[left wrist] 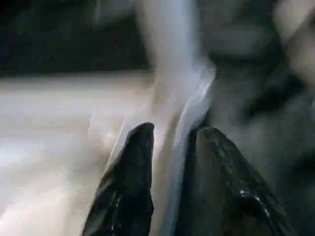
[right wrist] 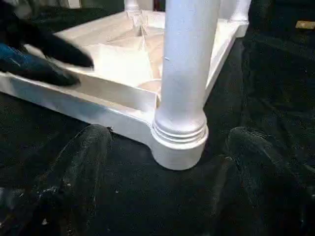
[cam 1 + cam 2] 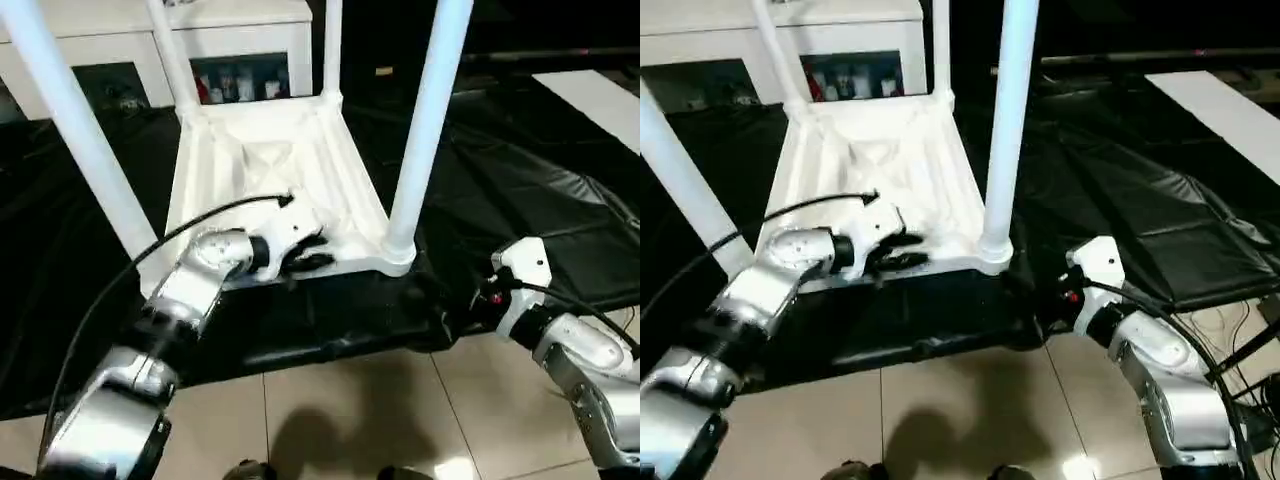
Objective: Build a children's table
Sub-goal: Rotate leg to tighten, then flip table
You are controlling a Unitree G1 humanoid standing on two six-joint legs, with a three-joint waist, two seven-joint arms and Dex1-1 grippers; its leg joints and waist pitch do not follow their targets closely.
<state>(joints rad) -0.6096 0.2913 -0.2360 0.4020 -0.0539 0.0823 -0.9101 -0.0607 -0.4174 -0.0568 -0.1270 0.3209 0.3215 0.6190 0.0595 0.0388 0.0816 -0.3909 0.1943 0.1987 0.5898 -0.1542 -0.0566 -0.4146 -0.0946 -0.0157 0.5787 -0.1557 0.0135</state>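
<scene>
Lying upside down on the black sheet [image 3: 520, 200], the table top [image 3: 260, 165] had its four legs [image 3: 430, 110] standing upward. The left gripper [image 3: 305, 252] straddled its near rim, fingers [image 1: 133, 187] slightly apart. The right gripper [image 2: 165, 196] was spread wide near the corner leg.

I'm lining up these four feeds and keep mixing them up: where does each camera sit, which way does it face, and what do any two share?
Left eye: on the head, looking down at the upturned top with legs; both silver forearms show.
Right eye: beside it, same scene.
Left wrist: looks along the left claw, its fingers either side of the top's rim.
Right wrist: looks along the right claw, open, at the near-right leg in its socket.
Shared: right wrist and left eye both show that leg and the left claw on the rim.
</scene>
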